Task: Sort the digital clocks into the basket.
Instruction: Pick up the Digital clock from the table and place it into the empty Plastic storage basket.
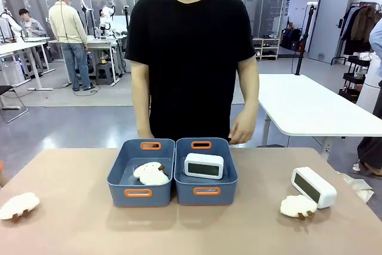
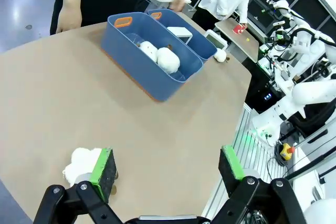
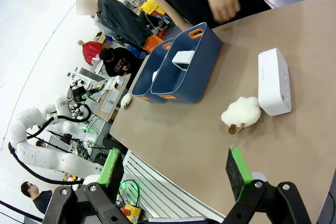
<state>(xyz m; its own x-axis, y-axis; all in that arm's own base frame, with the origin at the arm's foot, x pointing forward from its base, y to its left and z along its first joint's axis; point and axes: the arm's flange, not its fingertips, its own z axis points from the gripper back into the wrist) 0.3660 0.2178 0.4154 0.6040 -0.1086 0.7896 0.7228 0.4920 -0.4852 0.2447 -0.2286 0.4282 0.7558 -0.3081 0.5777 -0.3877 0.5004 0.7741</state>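
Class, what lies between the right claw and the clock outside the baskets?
A lumpy white soft object lies between the right claw and that clock, in the right wrist view.

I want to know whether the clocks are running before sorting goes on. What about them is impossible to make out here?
Front view: the sorted clock in the basket and the loose clock are too small for their displays to be read.
Right wrist view: the loose clock shows white sides here, not its display.
Left wrist view: the basket's wall hides the sorted clock's lower part.
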